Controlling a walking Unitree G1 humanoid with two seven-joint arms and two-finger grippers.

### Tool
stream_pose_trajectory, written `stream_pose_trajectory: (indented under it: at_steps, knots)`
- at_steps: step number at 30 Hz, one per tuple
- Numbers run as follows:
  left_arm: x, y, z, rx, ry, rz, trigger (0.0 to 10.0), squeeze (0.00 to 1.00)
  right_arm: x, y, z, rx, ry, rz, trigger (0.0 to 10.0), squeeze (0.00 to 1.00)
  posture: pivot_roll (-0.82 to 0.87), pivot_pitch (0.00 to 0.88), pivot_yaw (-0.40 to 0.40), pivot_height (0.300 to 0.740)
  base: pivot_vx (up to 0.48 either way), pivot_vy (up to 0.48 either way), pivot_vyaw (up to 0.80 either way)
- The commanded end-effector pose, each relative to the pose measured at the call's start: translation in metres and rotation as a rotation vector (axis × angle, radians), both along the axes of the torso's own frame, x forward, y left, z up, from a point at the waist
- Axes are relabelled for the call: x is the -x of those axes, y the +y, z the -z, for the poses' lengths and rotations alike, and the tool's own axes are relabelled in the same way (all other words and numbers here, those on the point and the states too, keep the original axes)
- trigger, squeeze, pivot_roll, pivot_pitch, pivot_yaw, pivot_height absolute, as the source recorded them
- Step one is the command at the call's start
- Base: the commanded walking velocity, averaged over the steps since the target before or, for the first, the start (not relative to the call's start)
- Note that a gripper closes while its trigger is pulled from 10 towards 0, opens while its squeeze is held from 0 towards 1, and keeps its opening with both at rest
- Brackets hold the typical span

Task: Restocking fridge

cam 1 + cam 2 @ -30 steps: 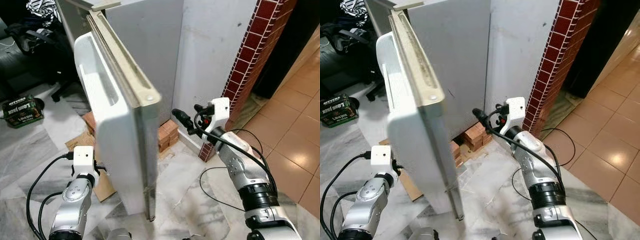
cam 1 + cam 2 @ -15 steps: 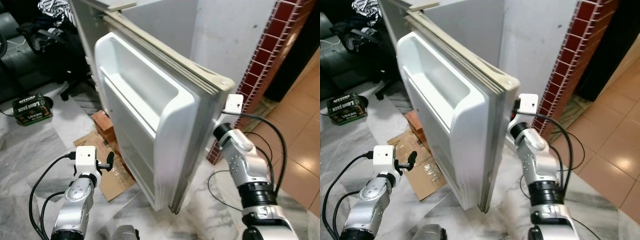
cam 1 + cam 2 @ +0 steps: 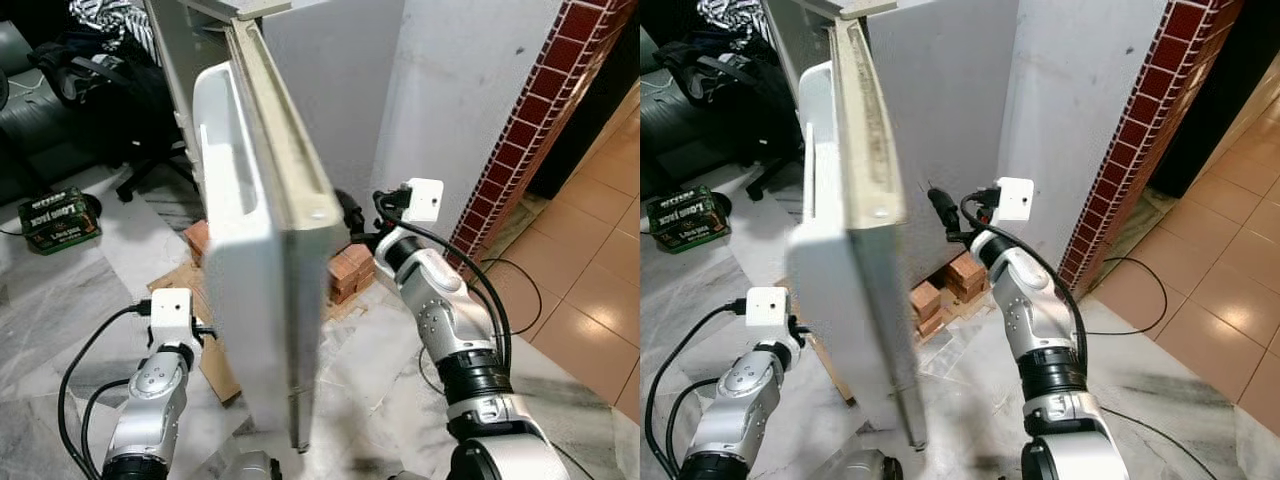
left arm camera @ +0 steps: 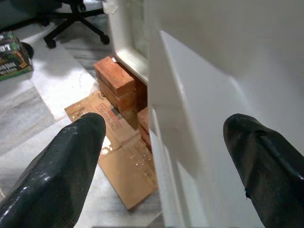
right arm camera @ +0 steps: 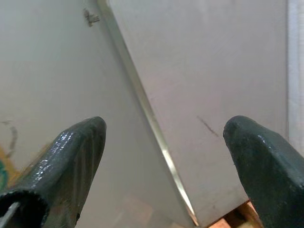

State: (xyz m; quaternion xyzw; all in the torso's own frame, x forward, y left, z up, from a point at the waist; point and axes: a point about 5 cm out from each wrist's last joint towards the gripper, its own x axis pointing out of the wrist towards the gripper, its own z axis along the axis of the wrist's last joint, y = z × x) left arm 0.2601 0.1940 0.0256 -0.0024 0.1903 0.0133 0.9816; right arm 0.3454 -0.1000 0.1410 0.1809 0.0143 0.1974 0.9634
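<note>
Half a second ago the fridge door (image 3: pixel 262 250) showed its inner shelves broadside and hid the right gripper; now it stands edge-on down the middle of the frame, and the right gripper (image 3: pixel 940 212) shows again at centre, reaching toward the grey fridge side (image 3: pixel 940 120), its fingers (image 5: pixel 71 161) spread wide with nothing between them. At lower left the left gripper (image 4: pixel 164 156) sits low beside the door's inner face, fingers (image 4: pixel 57 175) also wide apart and empty. Bricks (image 4: pixel 116 80) prop the fridge base, with flattened cardboard (image 4: pixel 126 161) on the marble floor (image 3: pixel 60 310). A red tiled pillar (image 3: pixel 530 120) rises at upper right.
</note>
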Motion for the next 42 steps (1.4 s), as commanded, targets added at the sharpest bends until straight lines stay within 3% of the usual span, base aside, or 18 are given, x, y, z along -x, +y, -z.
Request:
stream_pose_trajectory:
  at_steps: [1,15,33,42]
  knots:
    - [0.0,0.0,0.002,-0.004,0.014,-0.001,10.0,0.0,-0.003,-0.002,-0.002,0.012,-0.006,0.015,10.0,0.1,0.06,0.028,0.032,0.74,0.0,0.48,0.0]
    - [-0.001,-0.001,0.003,-0.012,0.019,0.011,10.0,0.0,-0.003,-0.008,0.001,0.067,-0.005,0.066,10.0,0.09,0.05,0.025,0.04,0.74,0.0,0.48,0.0]
    - [-0.006,-0.005,0.003,-0.007,0.019,0.026,10.0,0.0,-0.003,-0.011,0.004,0.047,0.0,0.097,10.0,0.06,0.03,0.021,0.047,0.74,0.0,0.48,0.0]
    - [-0.007,-0.006,0.001,0.004,-0.002,0.032,10.0,0.0,-0.003,-0.013,0.006,0.042,0.011,0.097,10.0,0.02,0.03,0.023,0.047,0.74,0.0,0.036,0.0]
